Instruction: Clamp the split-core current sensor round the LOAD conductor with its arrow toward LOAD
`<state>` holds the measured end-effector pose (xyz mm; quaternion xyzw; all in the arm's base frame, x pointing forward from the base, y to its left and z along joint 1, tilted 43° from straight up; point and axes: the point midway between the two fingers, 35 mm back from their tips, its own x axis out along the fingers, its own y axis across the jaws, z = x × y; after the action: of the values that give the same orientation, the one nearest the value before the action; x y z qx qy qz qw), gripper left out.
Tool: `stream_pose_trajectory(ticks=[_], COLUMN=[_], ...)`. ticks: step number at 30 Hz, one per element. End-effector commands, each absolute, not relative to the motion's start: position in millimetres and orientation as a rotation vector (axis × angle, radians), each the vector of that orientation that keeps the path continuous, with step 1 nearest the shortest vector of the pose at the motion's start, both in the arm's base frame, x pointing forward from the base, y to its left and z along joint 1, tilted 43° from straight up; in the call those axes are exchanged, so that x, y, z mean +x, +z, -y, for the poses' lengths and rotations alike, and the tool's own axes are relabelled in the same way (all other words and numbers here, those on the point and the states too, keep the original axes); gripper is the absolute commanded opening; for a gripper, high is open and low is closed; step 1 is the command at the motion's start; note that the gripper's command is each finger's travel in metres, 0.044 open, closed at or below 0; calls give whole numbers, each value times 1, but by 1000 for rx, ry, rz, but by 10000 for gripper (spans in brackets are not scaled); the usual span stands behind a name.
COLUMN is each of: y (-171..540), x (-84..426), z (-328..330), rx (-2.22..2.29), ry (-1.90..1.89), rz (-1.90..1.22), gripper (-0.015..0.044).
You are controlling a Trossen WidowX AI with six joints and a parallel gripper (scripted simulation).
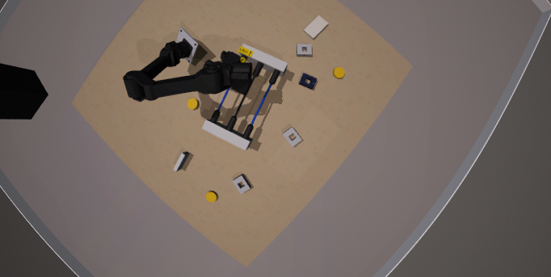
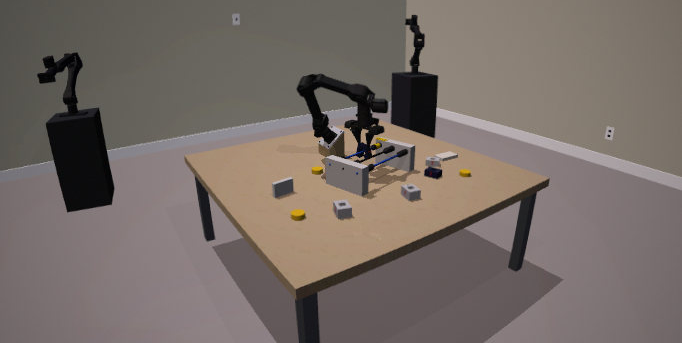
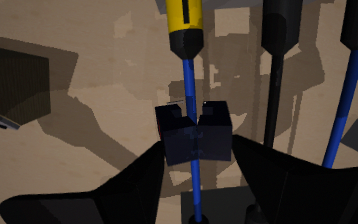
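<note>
The dark navy split-core sensor (image 3: 217, 144) (image 2: 364, 151) is held between my fingers. Its two halves stand either side of the blue conductor (image 3: 190, 85) (image 1: 260, 106), the left half slightly tilted, with blue showing at the seam between them. Whether it is latched, and where its arrow points, I cannot tell. My gripper (image 3: 197, 143) is shut on the sensor, one finger against each outer side. Beyond the sensor, a yellow sleeve (image 3: 176, 19) with a black mark surrounds this conductor. The yellow marker (image 1: 245, 52) sits on the far white block's end.
Black (image 3: 276, 85) and blue (image 3: 346, 100) conductors run to the right, between white end blocks (image 1: 264, 59) (image 1: 226, 134). Grey blocks with holes (image 1: 300, 52) (image 1: 287, 133) (image 1: 237, 182), a navy one (image 1: 313, 85), yellow discs (image 1: 192, 103) (image 1: 338, 73) (image 1: 211, 196) and white pieces (image 1: 316, 27) (image 1: 180, 161) lie around.
</note>
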<state>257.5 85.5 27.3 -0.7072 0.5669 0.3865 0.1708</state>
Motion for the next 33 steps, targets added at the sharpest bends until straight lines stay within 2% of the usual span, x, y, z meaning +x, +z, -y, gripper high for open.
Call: stream_pose_trajectory(ticks=[1, 15, 33], y=[28, 28, 0], x=[257, 257, 258], z=[-86, -86, -61], rx=[-2007, -2007, -2017], ry=[1097, 1097, 1098], rz=[-1610, -1610, -1612], gripper=[79, 440, 440])
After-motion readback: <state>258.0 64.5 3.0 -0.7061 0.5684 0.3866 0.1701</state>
